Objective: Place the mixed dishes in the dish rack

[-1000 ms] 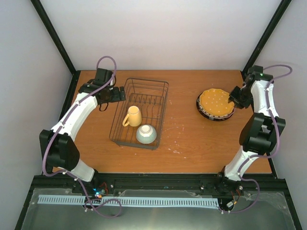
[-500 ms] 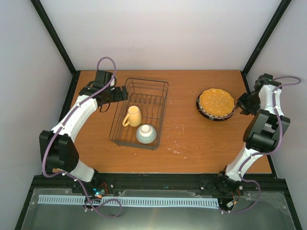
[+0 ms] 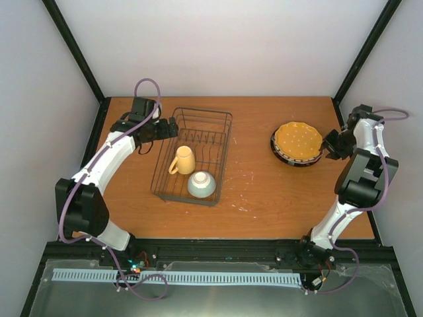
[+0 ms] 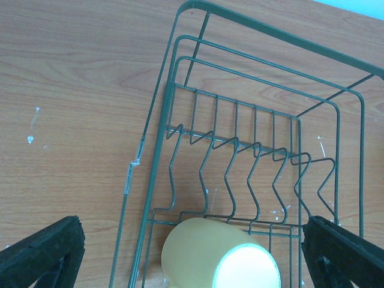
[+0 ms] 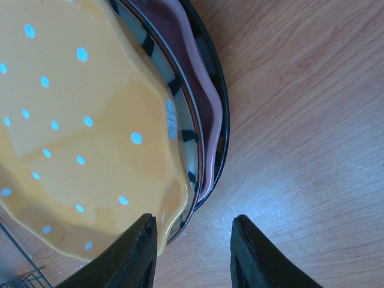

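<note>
Yellow mug, mint bowl inside dish rack; left gripper at its left rim. Orange dotted plate tops stack, right gripper beside.

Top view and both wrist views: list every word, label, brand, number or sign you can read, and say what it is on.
None can be read in any view. The orange plate carries only pale dots. The yellow mug, bowl and dish rack show no marking.
</note>
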